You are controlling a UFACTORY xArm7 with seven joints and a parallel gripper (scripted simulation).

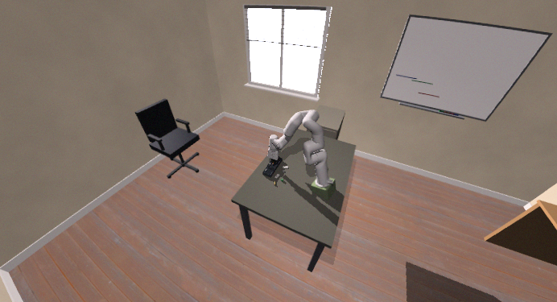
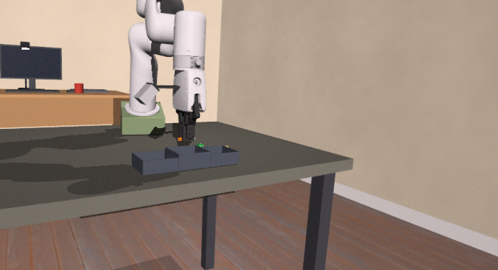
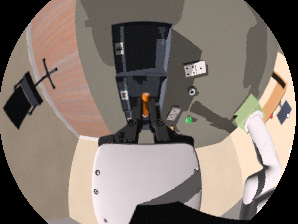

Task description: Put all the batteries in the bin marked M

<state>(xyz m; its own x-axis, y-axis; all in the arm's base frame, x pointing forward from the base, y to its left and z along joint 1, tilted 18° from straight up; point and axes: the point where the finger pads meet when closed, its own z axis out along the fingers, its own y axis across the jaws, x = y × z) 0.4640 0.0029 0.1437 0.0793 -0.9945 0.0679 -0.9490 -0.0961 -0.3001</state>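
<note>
My gripper (image 2: 185, 135) points down and is shut on a small orange battery (image 2: 179, 139). It holds the battery a little above a row of three joined dark bins (image 2: 185, 158) on the table. In the wrist view the battery (image 3: 145, 104) stands between the fingertips, over the near part of the bins (image 3: 141, 56). The bins carry small labels on one side, too small to read. The bins and the gripper (image 1: 274, 162) show small in the top view, near the table's left edge.
A small green thing (image 2: 200, 145) and a yellowish thing (image 2: 227, 146) lie on the table just behind the bins. The wrist view shows two white flat things (image 3: 194, 67) (image 3: 173, 113) and the green thing (image 3: 189, 120) beside the bins. The arm's green base (image 2: 143, 122) stands behind.
</note>
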